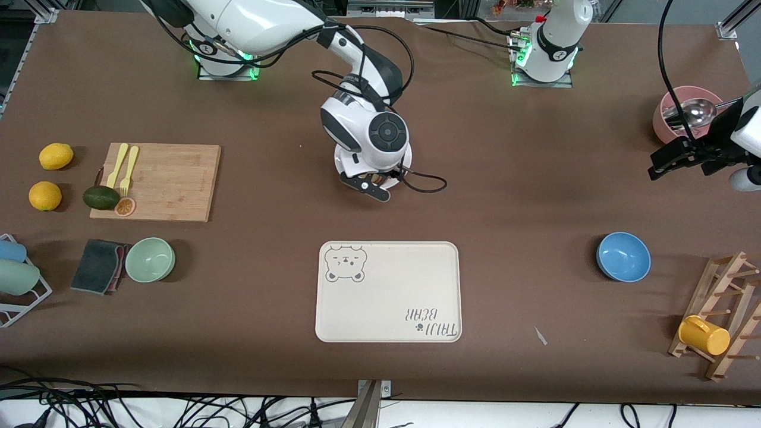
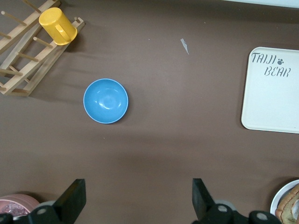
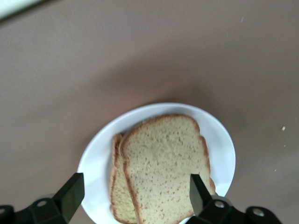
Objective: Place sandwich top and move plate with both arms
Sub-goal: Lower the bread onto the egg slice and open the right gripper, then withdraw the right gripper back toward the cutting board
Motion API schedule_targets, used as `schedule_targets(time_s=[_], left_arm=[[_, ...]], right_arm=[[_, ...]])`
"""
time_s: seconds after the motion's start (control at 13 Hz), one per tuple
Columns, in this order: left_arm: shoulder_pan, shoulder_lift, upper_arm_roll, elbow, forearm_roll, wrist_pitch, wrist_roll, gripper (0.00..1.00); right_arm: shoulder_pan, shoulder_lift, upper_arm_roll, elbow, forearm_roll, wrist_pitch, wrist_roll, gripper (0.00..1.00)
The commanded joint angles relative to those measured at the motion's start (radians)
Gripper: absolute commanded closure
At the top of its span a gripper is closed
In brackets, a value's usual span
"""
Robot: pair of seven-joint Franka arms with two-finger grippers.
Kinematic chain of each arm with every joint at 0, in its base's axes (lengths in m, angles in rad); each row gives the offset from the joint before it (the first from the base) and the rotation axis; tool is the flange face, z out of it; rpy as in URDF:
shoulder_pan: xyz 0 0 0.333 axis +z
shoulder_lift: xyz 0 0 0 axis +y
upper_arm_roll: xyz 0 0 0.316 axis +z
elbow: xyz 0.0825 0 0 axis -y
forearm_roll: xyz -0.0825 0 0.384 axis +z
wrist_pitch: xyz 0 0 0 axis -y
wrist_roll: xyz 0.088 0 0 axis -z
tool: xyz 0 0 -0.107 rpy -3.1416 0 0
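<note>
Bread top point(image 3: 163, 168) lies on the lower slice on the plate point(image 3: 219, 140), released. Right tool point(image 3: 133, 193) hangs over it, fingers spread; left tool point(image 2: 135, 198) waits spread near the pink bowl point(image 1: 684, 113). Next: right tool lifts away from the plate.

— What do you look like?
— My arms point(image 1: 357, 53) are white with dark grey joints. Black cables point(image 1: 416, 178) loop around me.
— And your bases?
— My bases point(image 1: 229, 59) glow green. My fingers point(image 3: 70, 193) are black, with little screws.
</note>
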Motion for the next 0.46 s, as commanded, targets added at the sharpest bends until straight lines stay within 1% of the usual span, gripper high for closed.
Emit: schedule_targets(time_s=[0.0, 0.15, 0.23, 0.38], left_arm=[[0.002, -0.006, -0.004, 0.009, 0.015, -0.015, -0.002, 0.0], [0.002, -0.008, -0.004, 0.009, 0.013, -0.015, -0.002, 0.0], [0.002, -0.008, -0.004, 0.009, 0.013, -0.015, -0.002, 0.0], [0.002, -0.008, -0.004, 0.009, 0.015, -0.015, -0.001, 0.0]], right_arm=[[-0.071, -0.083, 0.004, -0.002, -0.005, -0.015, -0.044, 0.0], [-0.163, -0.129, 0.003, -0.013, 0.006, -0.018, -0.214, 0.0], [-0.19, -0.142, -0.005, -0.019, 0.007, -0.021, -0.277, 0.0], [-0.219, -0.168, -0.043, -0.03, 0.001, -0.029, -0.353, 0.0]])
